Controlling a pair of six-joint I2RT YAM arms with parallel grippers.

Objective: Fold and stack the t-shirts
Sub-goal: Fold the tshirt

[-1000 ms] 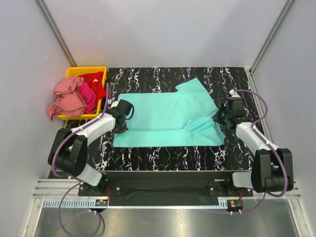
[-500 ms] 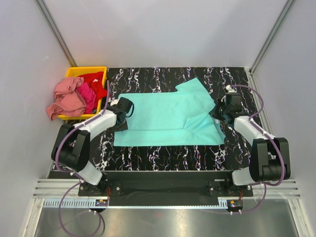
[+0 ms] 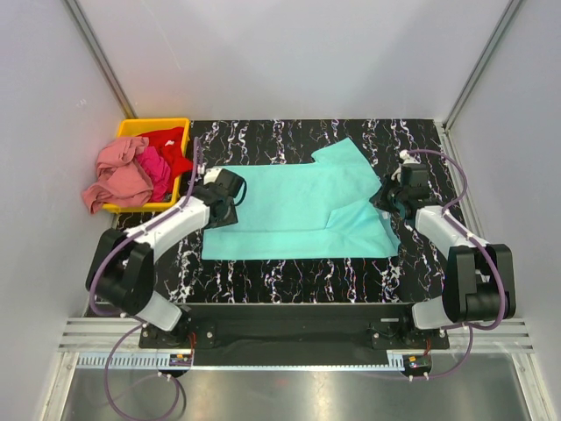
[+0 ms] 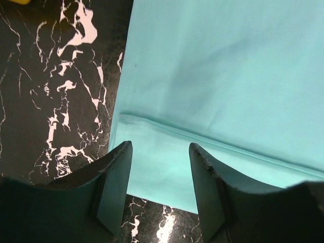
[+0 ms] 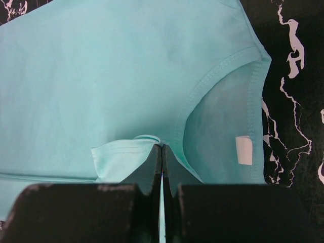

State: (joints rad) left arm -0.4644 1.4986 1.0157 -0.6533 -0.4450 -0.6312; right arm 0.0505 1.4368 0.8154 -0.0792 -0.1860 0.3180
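Left tool (image 4: 159,152) opened over teal shirt (image 3: 298,206); yellow bin (image 3: 158,124) alongside.

- On table (image 3: 289,276), across its middle: flat t-shirt (image 3: 302,206).
- At far-left table corner, left of flat t-shirt and apart from it: bin (image 3: 158,125).
- In bin, spilling over its left rim: heaped t-shirts (image 3: 131,171).
- At flat t-shirt's left edge: left gripper (image 4: 159,149).
- At its right edge: right gripper (image 5: 162,148).

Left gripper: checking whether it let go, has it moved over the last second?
Yes. Against the yellow bin, the left gripper moved up the view and slightly right, over the teal t-shirt edge.
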